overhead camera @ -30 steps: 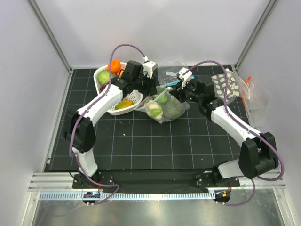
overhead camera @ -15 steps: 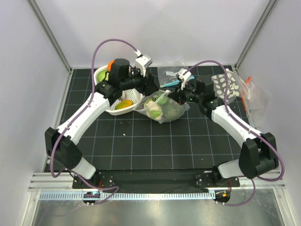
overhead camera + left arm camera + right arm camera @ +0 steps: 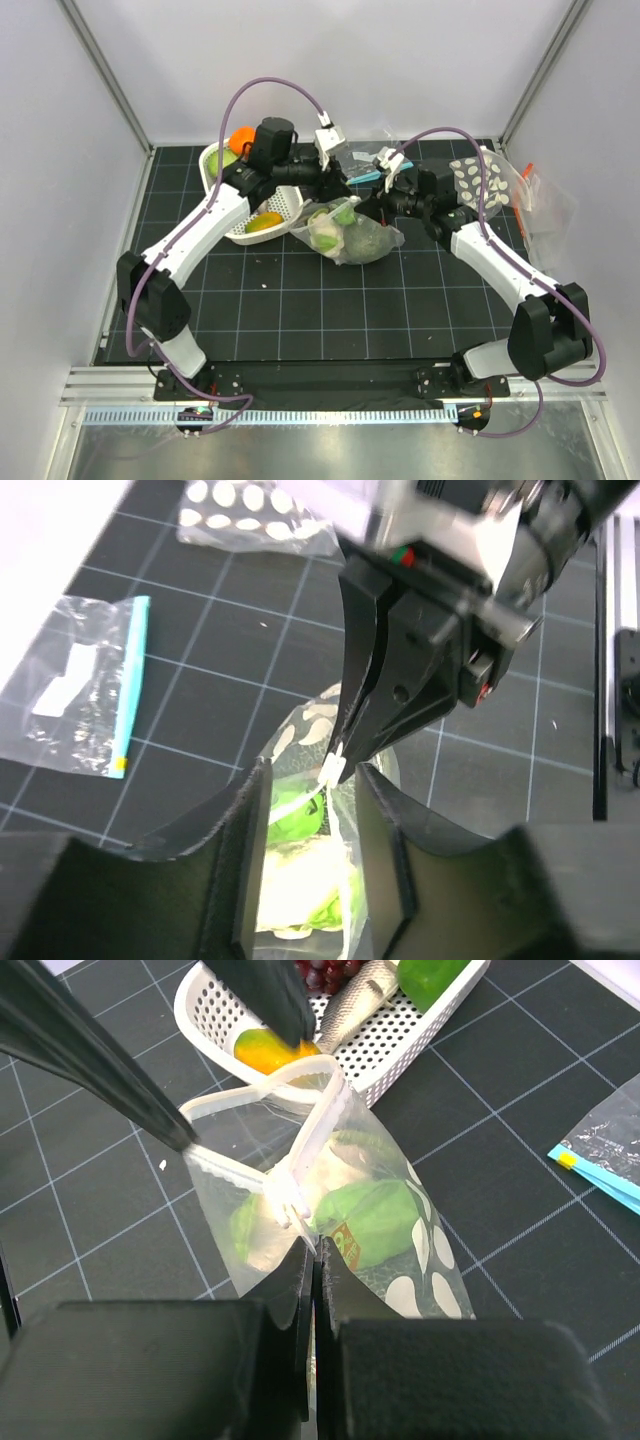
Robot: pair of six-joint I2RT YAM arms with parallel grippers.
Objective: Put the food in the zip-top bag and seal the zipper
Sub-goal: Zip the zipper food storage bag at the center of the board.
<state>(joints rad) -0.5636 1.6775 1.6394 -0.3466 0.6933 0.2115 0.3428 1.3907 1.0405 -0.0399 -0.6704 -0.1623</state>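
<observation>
The zip-top bag (image 3: pixel 350 235) lies mid-table with its mouth toward the basket. Inside it are the white cauliflower (image 3: pixel 326 231), a dark green melon (image 3: pixel 370 238) and a light green piece (image 3: pixel 375 1222). My right gripper (image 3: pixel 312 1245) is shut on one end of the zipper (image 3: pixel 312 1140), holding that rim up. My left gripper (image 3: pixel 313 775) is open. Its fingers (image 3: pixel 250 850) straddle the rim just in front of the right fingertips, and the white strip hangs loose between them. More food lies in the white basket (image 3: pixel 290 205), including a yellow-orange piece (image 3: pixel 263 222).
A small clear bag with a teal strip (image 3: pixel 90 700) lies behind the grippers. A second dotted bag (image 3: pixel 478 180) and more clear plastic (image 3: pixel 545 205) sit at the back right. The basket (image 3: pixel 400 1045) stands right beside the bag's mouth.
My left arm rose and turned by the bag's mouth, and its jaws widened, then narrowed a little. The right gripper kept its hold on the rim without moving.
</observation>
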